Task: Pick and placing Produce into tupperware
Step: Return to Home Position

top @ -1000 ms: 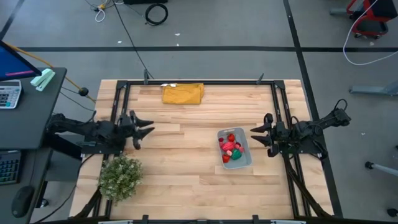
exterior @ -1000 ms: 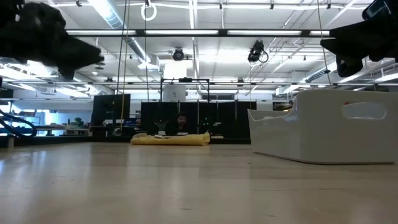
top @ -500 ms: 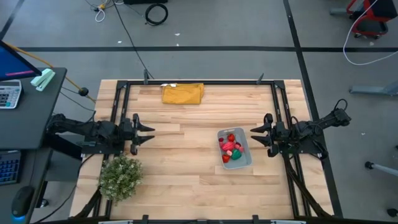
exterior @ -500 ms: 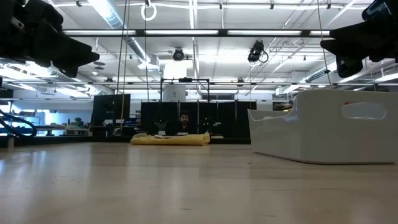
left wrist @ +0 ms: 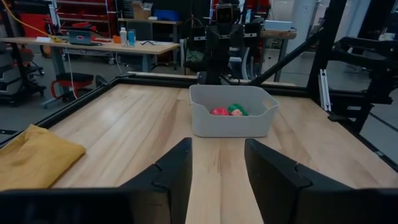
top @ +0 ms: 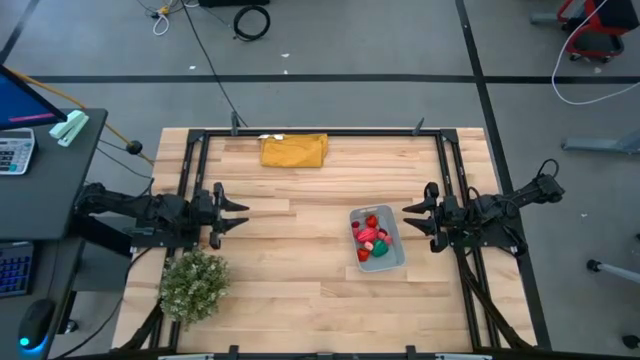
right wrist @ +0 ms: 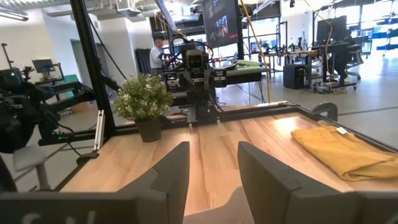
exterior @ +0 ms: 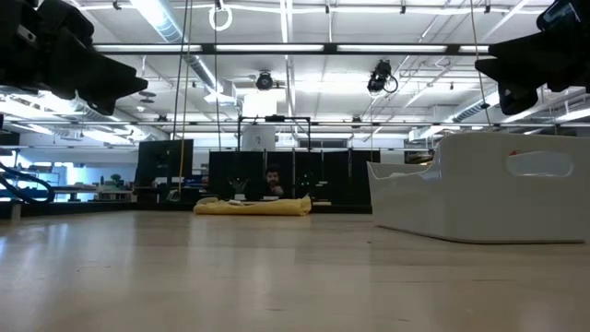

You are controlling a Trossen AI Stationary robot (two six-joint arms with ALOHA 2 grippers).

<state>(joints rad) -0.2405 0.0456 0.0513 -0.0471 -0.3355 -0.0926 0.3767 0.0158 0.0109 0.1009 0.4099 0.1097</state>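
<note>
The pale blue-grey tupperware (top: 377, 238) stands on the table's right half; it shows too in the low view (exterior: 489, 198) and the left wrist view (left wrist: 231, 118). Red, pink and green produce pieces (top: 372, 239) lie inside it (left wrist: 227, 111). My left gripper (top: 236, 212) hovers open at the table's left edge, fingers pointing toward the container (left wrist: 217, 171). My right gripper (top: 412, 218) hovers open just right of the container, above the table (right wrist: 212, 168).
A mustard-yellow folded cloth (top: 294, 150) lies near the far edge. A bushy pale-green plant (top: 194, 284) stands at the near left corner. A dark metal frame (top: 320, 132) borders the table. Bare wood (top: 290, 260) spreads between the arms. A person (right wrist: 157, 55) stands in the room beyond.
My left gripper has shifted a little toward the table's near edge and then kept still. The container and its produce have stayed where they were.
</note>
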